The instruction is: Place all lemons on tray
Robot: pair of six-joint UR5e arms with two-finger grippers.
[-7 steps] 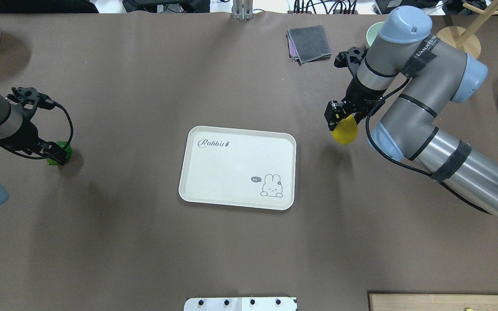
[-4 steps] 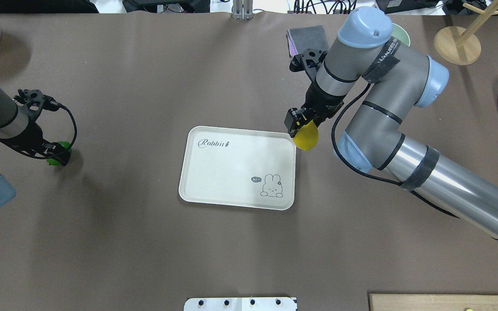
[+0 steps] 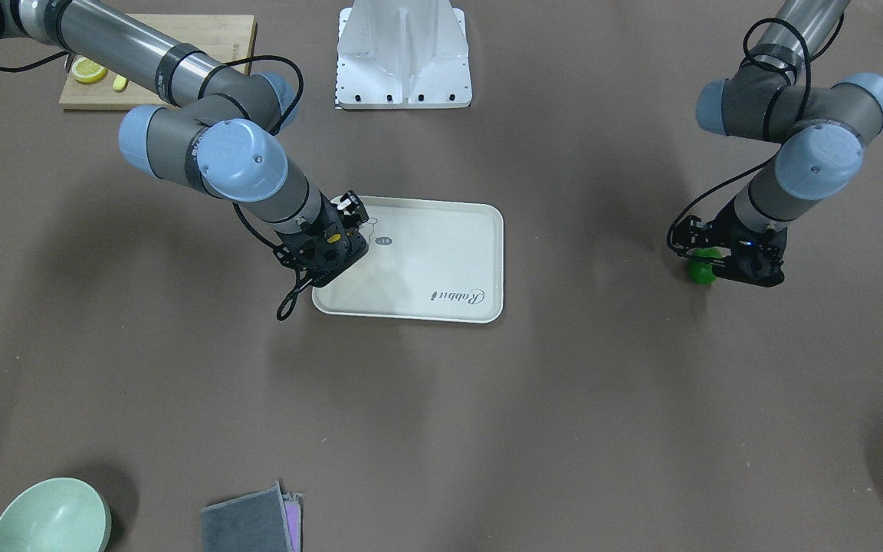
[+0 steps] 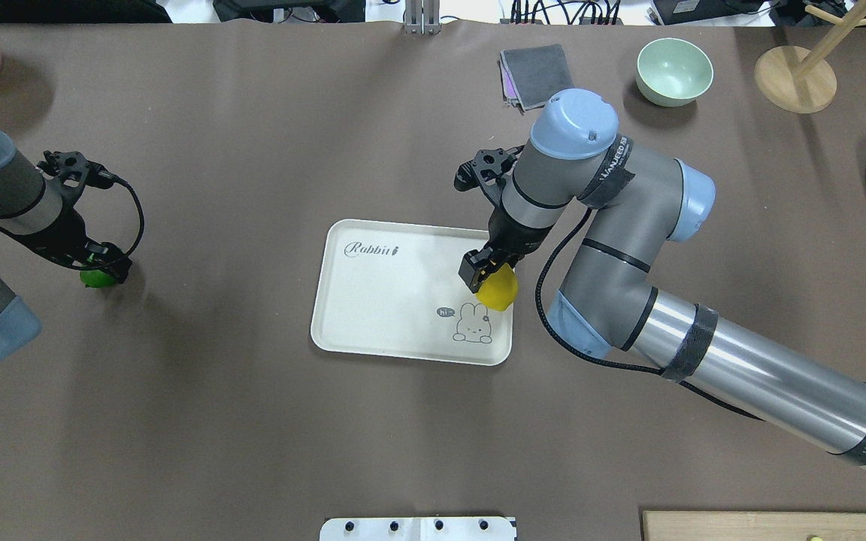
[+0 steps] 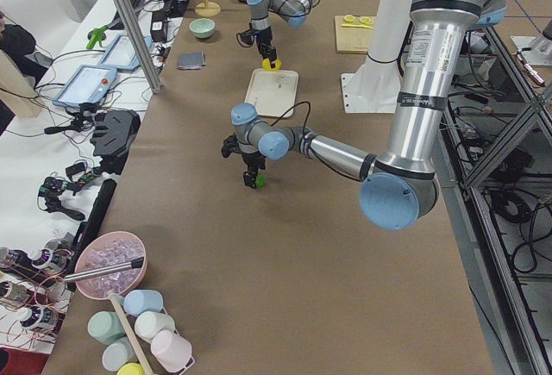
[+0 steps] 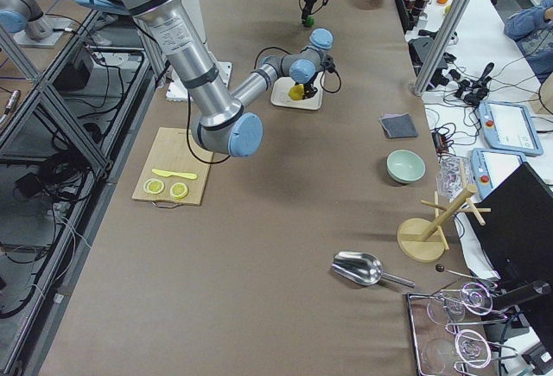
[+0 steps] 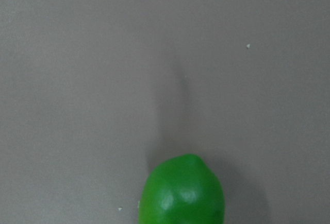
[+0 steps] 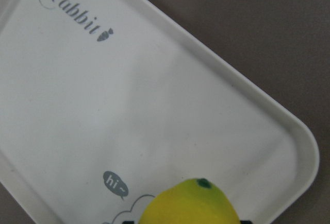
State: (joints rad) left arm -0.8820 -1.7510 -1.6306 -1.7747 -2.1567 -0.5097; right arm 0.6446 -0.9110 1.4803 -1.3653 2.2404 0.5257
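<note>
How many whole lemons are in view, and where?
2. The yellow lemon is in the right gripper over the tray; the green lemon is at the left gripper, away from the tray.

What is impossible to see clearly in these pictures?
- Overhead view: the left gripper covers most of the green lemon; its grip is unclear.
- Right wrist view: the bottom edge cuts the yellow lemon; contact with the tray is hidden.
- Front-facing view: the right gripper nearly hides the yellow lemon.
</note>
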